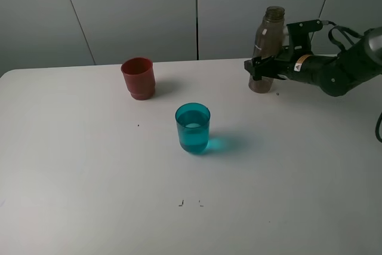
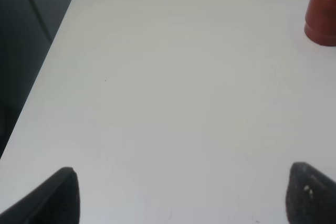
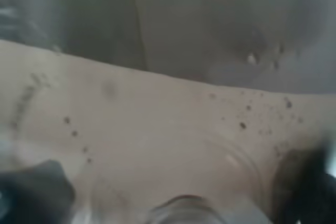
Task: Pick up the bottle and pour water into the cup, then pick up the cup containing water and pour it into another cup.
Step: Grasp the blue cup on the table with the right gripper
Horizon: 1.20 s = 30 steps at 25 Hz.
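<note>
While the bottle [image 1: 270, 31] stands upright near the far right edge of the white counter [image 1: 89, 177], the right gripper [image 1: 261, 67] reaches in from the right and brackets its lower body. In the blurred right wrist view, the dark fingers [image 3: 34, 192] sit wide apart on either side of the bottle with a thin gap at each, so the gripper looks released rather than clamped. The teal cup [image 1: 193, 127] stands upright near the middle of the counter, well apart from the bottle and nearer the front. The red cup [image 1: 138, 77] stands upright behind it and to the left, apart from both. The left gripper [image 2: 186, 198] hovers over bare counter with its two fingertips spread wide and nothing between them. In the left wrist view the red cup shows at the frame's edge, well away from that gripper.
</note>
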Motion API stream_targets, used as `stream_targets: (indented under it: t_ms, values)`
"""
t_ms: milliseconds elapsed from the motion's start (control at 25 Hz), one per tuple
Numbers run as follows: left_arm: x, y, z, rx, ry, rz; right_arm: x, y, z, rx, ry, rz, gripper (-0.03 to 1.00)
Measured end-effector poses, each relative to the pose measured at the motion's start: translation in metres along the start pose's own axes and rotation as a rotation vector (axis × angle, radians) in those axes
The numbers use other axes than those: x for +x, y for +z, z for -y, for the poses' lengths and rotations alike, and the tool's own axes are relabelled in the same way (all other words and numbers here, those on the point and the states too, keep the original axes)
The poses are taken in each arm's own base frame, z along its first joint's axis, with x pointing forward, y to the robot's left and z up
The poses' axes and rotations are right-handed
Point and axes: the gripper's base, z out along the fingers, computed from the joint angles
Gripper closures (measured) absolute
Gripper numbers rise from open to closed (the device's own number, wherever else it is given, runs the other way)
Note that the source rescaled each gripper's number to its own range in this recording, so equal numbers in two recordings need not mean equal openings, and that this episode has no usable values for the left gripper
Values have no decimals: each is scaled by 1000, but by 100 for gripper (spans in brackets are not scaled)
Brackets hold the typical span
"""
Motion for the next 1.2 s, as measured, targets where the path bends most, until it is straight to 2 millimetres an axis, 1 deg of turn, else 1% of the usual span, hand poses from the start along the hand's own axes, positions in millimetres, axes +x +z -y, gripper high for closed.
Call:
stream_targets:
  t_ms: [200, 520, 680, 840, 1000, 1120, 1200]
  values:
    - [0, 0, 0, 0, 0, 0, 2, -17, -5, -3, -6, -19, -3]
    - [0, 0, 0, 0, 0, 0, 11, -47, -10, 15, -22, -111, -3]
    - [0, 0, 0, 0, 0, 0, 11, -68, -15, 11, -59, -156, -3]
    - [0, 0, 0, 0, 0, 0, 19, -92, -22, -7, -111, -239, -3]
    - [0, 0, 0, 0, 0, 0, 36, -111, -32, -78, -199, -311, -3]
    - [0, 0, 0, 0, 0, 0, 48, -118, -44, -192, -334, -356, -3]
    - [0, 0, 0, 0, 0, 0, 49, -119, -52, -265, -394, -336, -3]
